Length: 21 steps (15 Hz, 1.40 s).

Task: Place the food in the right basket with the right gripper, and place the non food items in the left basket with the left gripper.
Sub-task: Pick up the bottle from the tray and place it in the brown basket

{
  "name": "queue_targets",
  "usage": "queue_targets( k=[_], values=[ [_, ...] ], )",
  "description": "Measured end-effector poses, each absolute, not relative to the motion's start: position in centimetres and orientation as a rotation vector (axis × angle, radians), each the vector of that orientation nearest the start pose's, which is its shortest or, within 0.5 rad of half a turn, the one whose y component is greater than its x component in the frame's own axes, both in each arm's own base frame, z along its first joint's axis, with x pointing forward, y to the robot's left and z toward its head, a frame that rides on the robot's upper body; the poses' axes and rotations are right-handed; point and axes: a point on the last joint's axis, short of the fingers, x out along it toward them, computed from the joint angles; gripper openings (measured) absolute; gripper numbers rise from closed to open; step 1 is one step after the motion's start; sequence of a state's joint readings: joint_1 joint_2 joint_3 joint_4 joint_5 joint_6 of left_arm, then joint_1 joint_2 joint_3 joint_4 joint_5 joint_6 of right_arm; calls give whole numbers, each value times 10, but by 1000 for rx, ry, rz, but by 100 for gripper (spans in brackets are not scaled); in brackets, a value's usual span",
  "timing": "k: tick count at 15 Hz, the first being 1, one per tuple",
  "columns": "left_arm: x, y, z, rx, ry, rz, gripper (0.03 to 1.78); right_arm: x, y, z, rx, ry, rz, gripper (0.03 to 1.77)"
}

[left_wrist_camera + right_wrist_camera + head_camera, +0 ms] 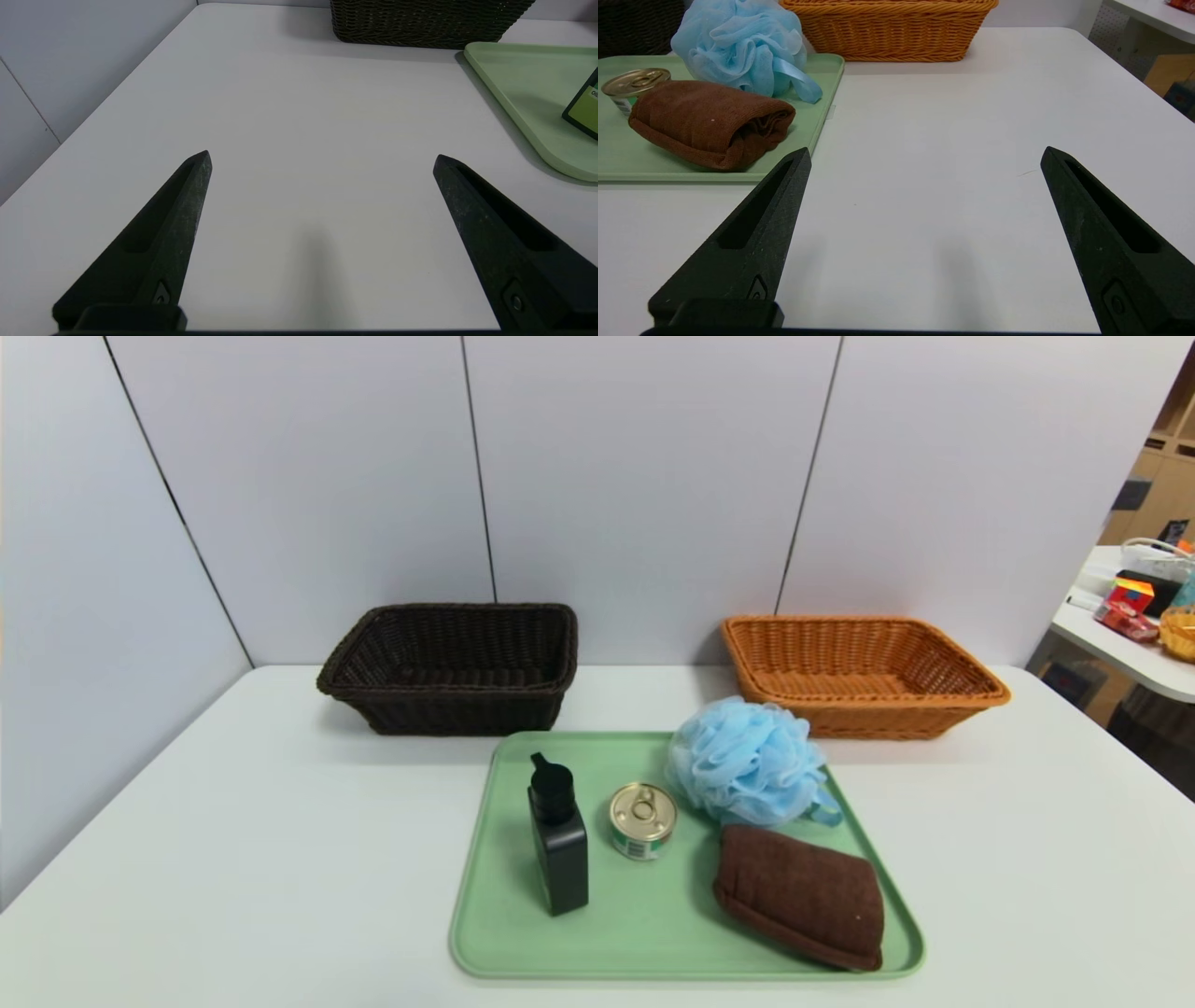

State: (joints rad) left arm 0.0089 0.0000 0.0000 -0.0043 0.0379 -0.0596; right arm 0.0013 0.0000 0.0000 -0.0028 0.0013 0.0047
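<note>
Table (pixel 1027 859): smooth white top, grey panel walls behind it.
Tray (pixel 653 905): flat pale-green tray with rounded corners and a low lip, near the front middle of the table.
Tin can (pixel 642 820): small, squat and round, gold pull-ring lid, green-white label — upright mid-tray, between the bottle and the pouf.
Bottle (pixel 558 840): black, rectangular, black cap; stands upright on the tray's left part.
Bath pouf (pixel 745 762): fluffy light-blue mesh ball with a ribbon loop, at the tray's far right corner, just before the orange basket.
Towel (pixel 801 894): folded brown plush, soft rounded edges, lying at the tray's near right, touching the pouf.
Left basket (pixel 453 665): rectangular dark-brown woven wicker, behind the tray to the left.
Right basket (pixel 859 674): rectangular orange-tan wicker with flared rim, behind the tray to the right.
Left gripper (pixel 322 158): black tapered fingers spread wide, holding nothing, over bare table left of the tray.
Right gripper (pixel 924 156): black fingers likewise wide and empty — over bare table right of the tray.
</note>
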Motion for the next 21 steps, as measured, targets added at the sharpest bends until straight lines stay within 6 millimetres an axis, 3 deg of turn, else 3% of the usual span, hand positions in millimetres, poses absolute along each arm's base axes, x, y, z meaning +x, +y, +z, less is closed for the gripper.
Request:
queue_targets(
  k=[21],
  values=[
    [-23, 1, 76, -52, -5, 45, 169, -23, 0, 76, 0, -4, 4, 170]
  ],
)
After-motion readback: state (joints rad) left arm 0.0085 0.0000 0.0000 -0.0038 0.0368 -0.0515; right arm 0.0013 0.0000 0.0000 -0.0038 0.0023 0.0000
